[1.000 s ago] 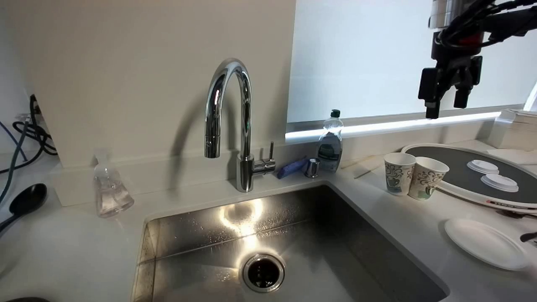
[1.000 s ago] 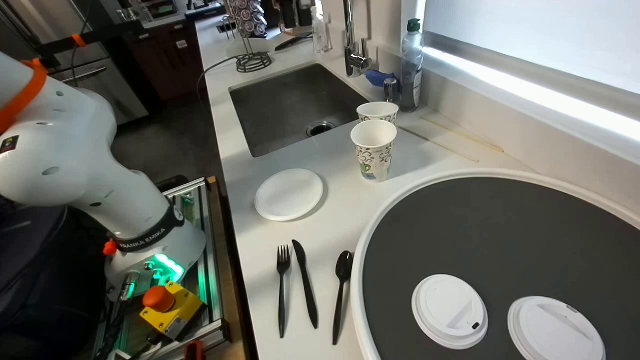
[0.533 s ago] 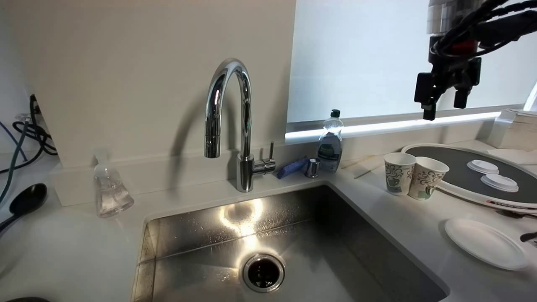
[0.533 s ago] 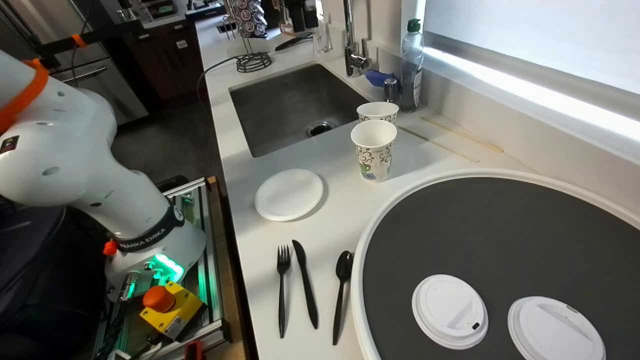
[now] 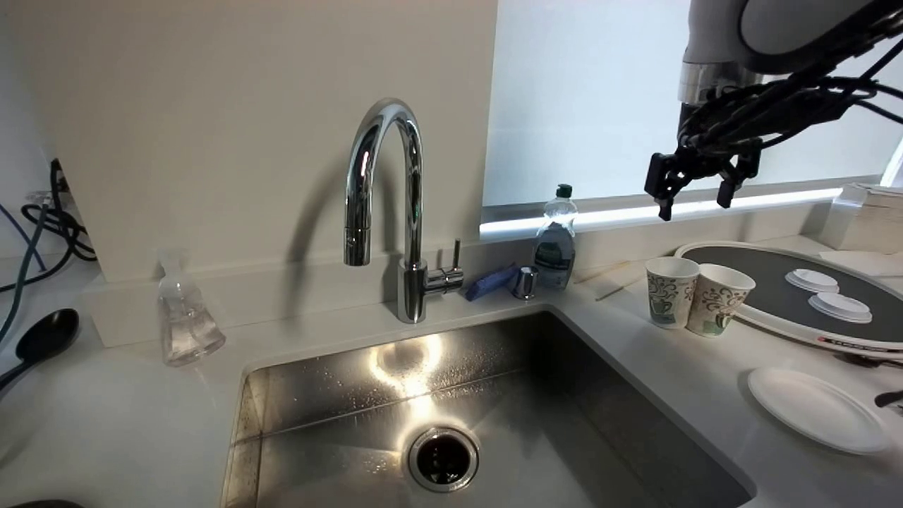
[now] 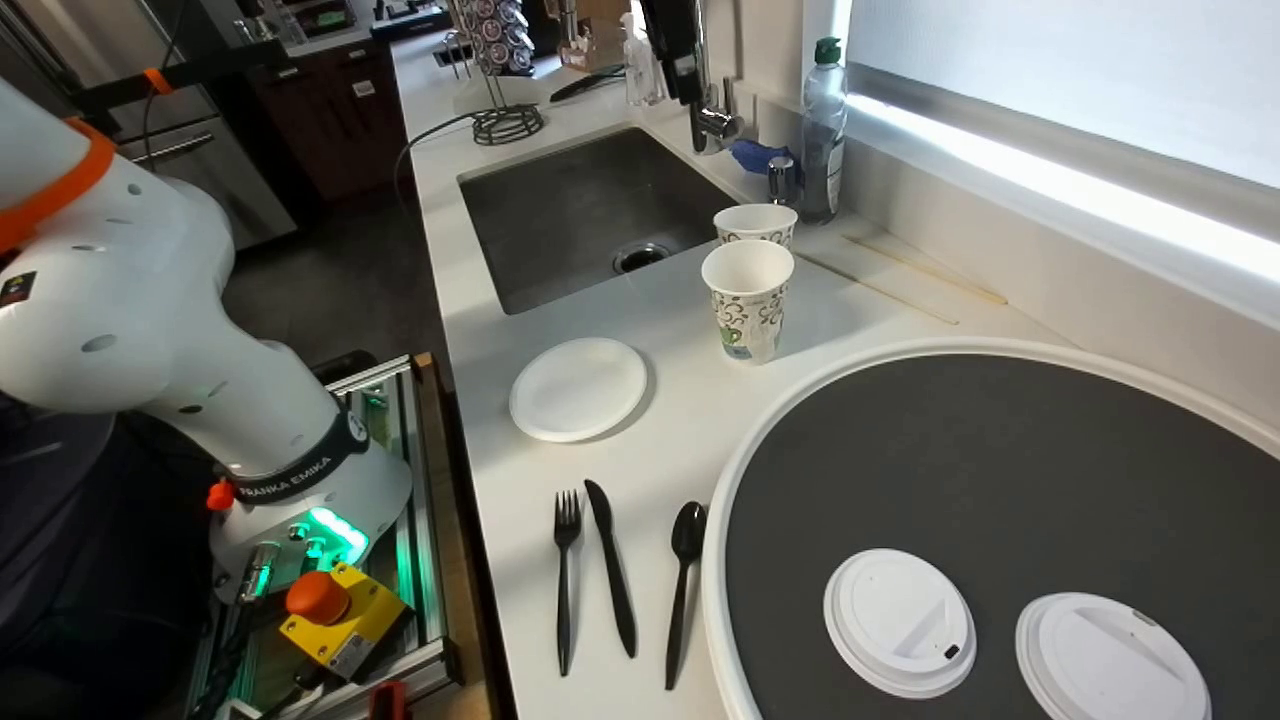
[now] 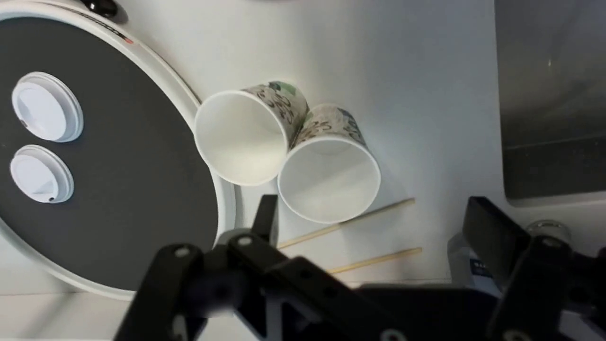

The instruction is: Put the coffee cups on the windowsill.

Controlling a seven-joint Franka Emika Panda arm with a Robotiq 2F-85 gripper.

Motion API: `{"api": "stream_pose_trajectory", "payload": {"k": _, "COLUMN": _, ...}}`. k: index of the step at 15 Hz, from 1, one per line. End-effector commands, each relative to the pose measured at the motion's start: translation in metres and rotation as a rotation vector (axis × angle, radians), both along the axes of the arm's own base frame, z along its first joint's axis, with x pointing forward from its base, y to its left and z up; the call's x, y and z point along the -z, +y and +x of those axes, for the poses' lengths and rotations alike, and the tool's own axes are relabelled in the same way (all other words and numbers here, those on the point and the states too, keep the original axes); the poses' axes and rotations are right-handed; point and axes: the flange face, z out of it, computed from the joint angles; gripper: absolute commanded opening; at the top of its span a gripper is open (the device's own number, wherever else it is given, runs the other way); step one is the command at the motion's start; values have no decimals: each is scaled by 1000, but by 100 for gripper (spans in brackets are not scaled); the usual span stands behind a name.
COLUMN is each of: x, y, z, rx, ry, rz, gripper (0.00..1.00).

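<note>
Basically, left coffee cup (image 5: 670, 295) and right coffee cup (image 5: 719, 302) stand upright on the countertop (image 5: 691, 381), long axes vertical, below the gripper (image 5: 695, 205) in an exterior view; windowsill (image 5: 614, 218) lies beyond, far side. Likely needs descent plus sideways shift. Pose: gripper points down, jaws wide, nothing held.

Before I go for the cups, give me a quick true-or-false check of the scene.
1. The claw is open, with nothing in its grip. True.
2. Both coffee cups stand on the countertop. True.
3. One of the coffee cups is already on the windowsill. False: neither is on the windowsill yet.
4. The two white lids lie on the round grey board. True.
5. The fork lies between the knife and the spoon. False: the knife lies between the fork and the spoon.
</note>
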Motion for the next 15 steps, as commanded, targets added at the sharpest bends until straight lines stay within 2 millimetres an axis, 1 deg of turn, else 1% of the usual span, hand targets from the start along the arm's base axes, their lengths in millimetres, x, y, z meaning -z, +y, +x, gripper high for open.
{"api": "stream_pose_trajectory", "payload": {"k": 1, "x": 17, "y": -5, "z": 2, "rx": 43, "ry": -84, "rz": -7, "gripper": 100}}
{"api": "stream_pose_trajectory", "payload": {"k": 3, "x": 19, "y": -10, "z": 4, "rx": 91, "ry": -103, "rz": 5, "gripper": 100}}
{"api": "stream_pose_trajectory", "payload": {"k": 4, "x": 14, "y": -6, "z": 5, "rx": 49, "ry": -74, "rz": 10, "gripper": 100}}
{"api": "stream_pose_trajectory", "payload": {"k": 7, "x": 16, "y": -10, "z": 5, "rx": 74, "ry": -79, "rz": 13, "gripper": 100}}
{"api": "stream_pose_trajectory", "payload": {"k": 12, "x": 16, "y": -10, "z": 5, "rx": 83, "ry": -82, "rz": 14, "gripper": 100}}
{"api": "stream_pose_trajectory", "payload": {"k": 15, "x": 26, "y": -19, "z": 5, "rx": 120, "ry": -101, "rz": -51, "gripper": 100}}
